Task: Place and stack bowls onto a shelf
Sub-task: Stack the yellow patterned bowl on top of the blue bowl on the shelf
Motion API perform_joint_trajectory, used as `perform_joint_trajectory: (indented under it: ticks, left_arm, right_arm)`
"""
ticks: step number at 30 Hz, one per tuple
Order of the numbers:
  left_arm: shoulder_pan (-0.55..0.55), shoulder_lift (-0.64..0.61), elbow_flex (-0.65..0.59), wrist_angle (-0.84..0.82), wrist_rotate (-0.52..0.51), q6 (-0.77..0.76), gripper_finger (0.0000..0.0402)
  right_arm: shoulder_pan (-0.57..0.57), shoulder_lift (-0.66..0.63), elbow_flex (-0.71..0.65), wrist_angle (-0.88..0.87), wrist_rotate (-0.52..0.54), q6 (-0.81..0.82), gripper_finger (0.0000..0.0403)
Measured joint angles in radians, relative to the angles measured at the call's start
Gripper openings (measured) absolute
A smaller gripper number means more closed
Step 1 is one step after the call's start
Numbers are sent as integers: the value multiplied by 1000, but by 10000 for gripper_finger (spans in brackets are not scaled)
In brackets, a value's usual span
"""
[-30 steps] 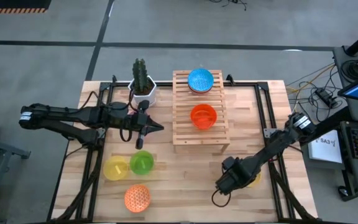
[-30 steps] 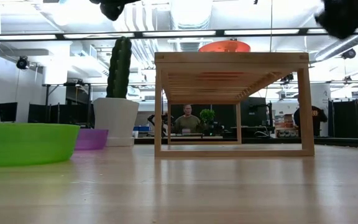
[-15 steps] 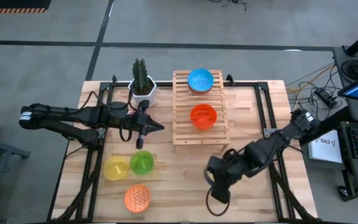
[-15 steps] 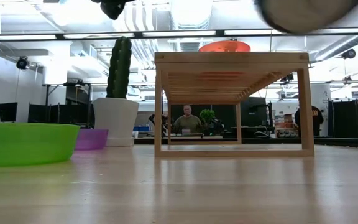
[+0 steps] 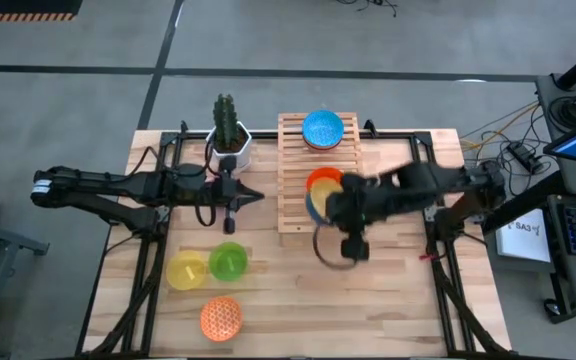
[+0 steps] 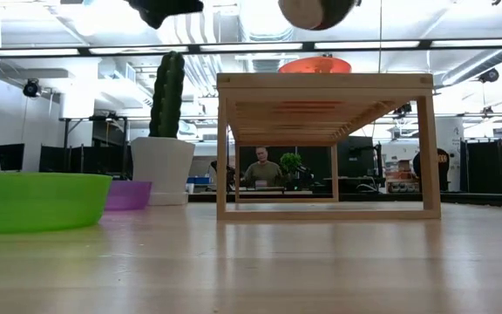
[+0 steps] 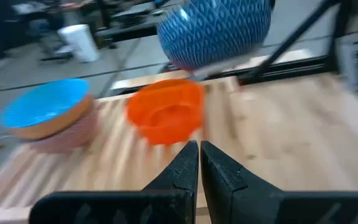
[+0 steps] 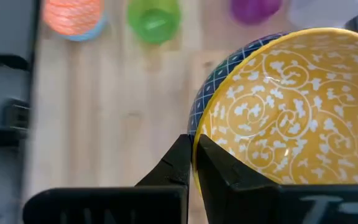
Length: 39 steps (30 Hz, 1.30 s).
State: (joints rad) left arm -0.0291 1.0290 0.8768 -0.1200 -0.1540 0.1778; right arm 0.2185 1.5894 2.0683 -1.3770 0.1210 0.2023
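My right gripper (image 8: 193, 142) is shut on a bowl (image 8: 278, 118) that is yellow with white scrolls inside and blue-patterned outside. It hangs over the near end of the wooden slatted shelf (image 5: 298, 160). The left wrist view shows that bowl (image 7: 216, 28) above the shelf. On the shelf rest a red-orange bowl (image 5: 330, 183) and a blue bowl (image 5: 323, 128) stacked on another. My left gripper (image 5: 256, 198) is shut and touches nothing, left of the shelf and above the table. Yellow (image 5: 185, 271), green (image 5: 229, 261) and orange lattice (image 5: 221, 317) bowls sit on the near left of the table. My right gripper pinches the bowl's rim (image 8: 196, 127), one finger on the blue outer wall and one on the yellow inner wall. The bowl is lifted clear, tipped on its side with its opening toward the wrist camera. It hangs above the shelf's near end.
A white pot with a cactus (image 5: 228, 135) stands at the far left of the shelf. A purple bowl (image 6: 129, 194) sits beside it, under my left arm. A person (image 6: 261, 167) shows in the room beyond the table. Bare tabletop (image 5: 398, 290) lies at the near right.
My right gripper has risen from the near right of the table and swung toward the shelf, rolling its wrist as it went. The patterned bowl has come up off the table with it and now hangs tipped over the shelf's near end.
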Motion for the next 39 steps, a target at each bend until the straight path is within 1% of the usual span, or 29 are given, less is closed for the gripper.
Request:
perform_joint_trajectory:
  ticks: [3,6,13,18,23,30,39]
  left_arm:
    - [3,0,2,-1,-76,51,0]
    - [14,0,9,5,-120,93,0]
    - [73,0,10,8,-136,106,0]
    - [106,1,10,8,-136,100,0]
    - [130,1,11,16,-135,101,0]
    - [168,1,11,16,-136,117,0]
    - [214,1,11,16,-135,128,0]
  right_arm:
    - [-91,0,39,-16,13,-183,9]
    - [-189,0,64,-13,15,-347,9]
    - [-409,0,71,-17,24,-626,9]
    - [-517,17,72,-20,36,-758,9]
    - [-572,67,72,-28,36,-824,9]
    - [-572,124,72,-70,59,-882,9]
    - [-575,154,72,-74,63,-900,9]
